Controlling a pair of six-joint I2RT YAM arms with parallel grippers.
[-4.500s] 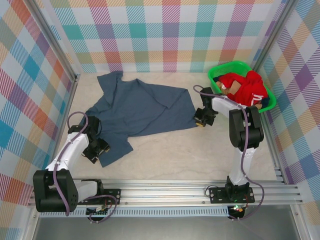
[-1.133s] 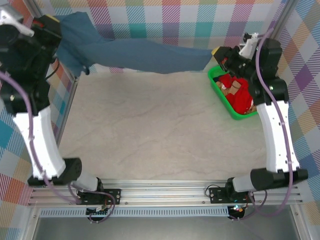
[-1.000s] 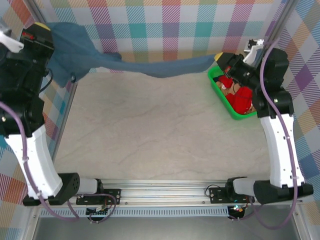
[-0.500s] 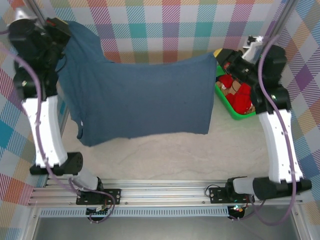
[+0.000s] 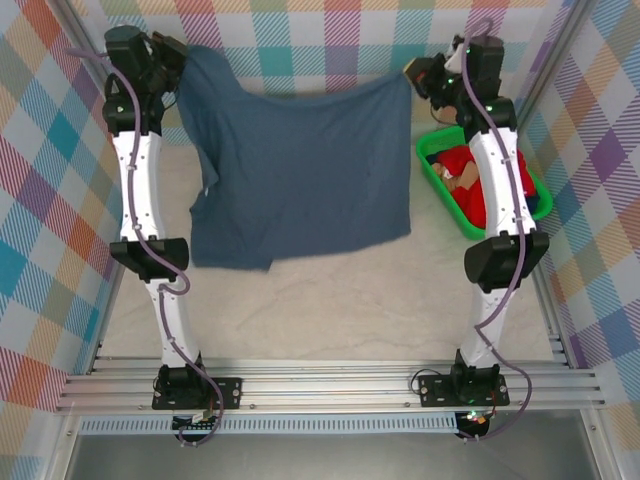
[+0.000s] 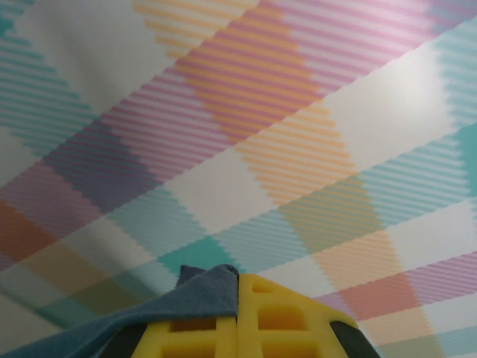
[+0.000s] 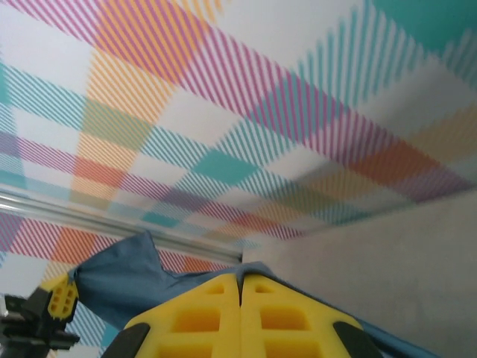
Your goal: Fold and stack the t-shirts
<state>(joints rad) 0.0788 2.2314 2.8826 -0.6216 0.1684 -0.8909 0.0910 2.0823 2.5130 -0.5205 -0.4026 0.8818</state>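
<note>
The left jaws, upper left, and right jaws, upper right, gripped the plain slate-blue cloth t-shirt [image 5: 300, 170], stretched between them.

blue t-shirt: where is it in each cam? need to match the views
Top external: blue t-shirt hangs spread, upper centre, between left hand and right hand.
Left wrist: bottom left, corner pinched in the yellow fingers.
Right wrist: bottom, running left from the fingers.
Shared landmark: plaid wall.

Pale marbled table [image 5: 330, 300], green basket [image 5: 440, 192] of red cloth [image 5: 470, 208] at its right edge.
</note>
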